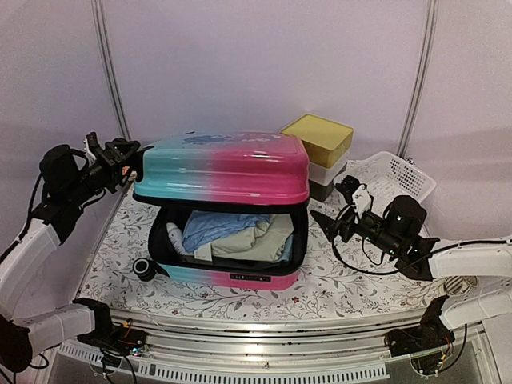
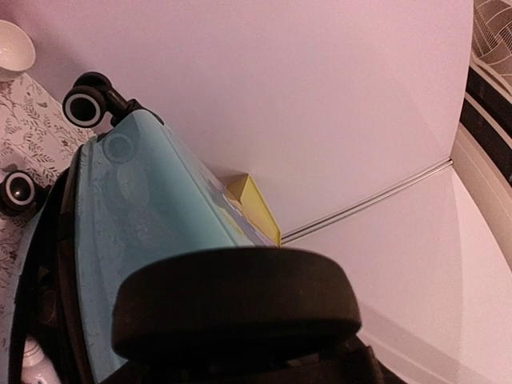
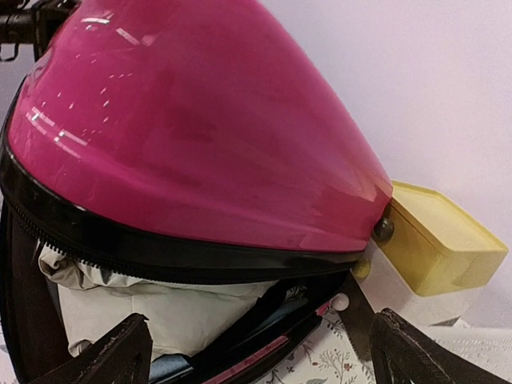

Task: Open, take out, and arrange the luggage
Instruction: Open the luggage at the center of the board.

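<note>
My left gripper (image 1: 126, 154) pinches a black wheel (image 2: 232, 300) at the turquoise end of the luggage (image 1: 224, 172), its lid raised over crumpled clothes (image 1: 228, 232), while my right gripper (image 1: 336, 204) hangs spread wide just beside the pink end, above the flowered table (image 1: 336, 280).

Ahead of the black jaws of the right gripper (image 3: 260, 340) the luggage (image 1: 224, 168) shell is hot pink, fading to turquoise towards the jaws of the left gripper (image 1: 126, 157), with a black zipper band, black wheels, and pale blue and cream cloth (image 1: 232, 232) inside. Beyond the right jaws, there's a box (image 1: 318, 138) with a yellow top over white, and a white mesh basket (image 1: 396, 178). Below the jaws, the surface (image 1: 344, 280) is white with a grey floral print.
</note>
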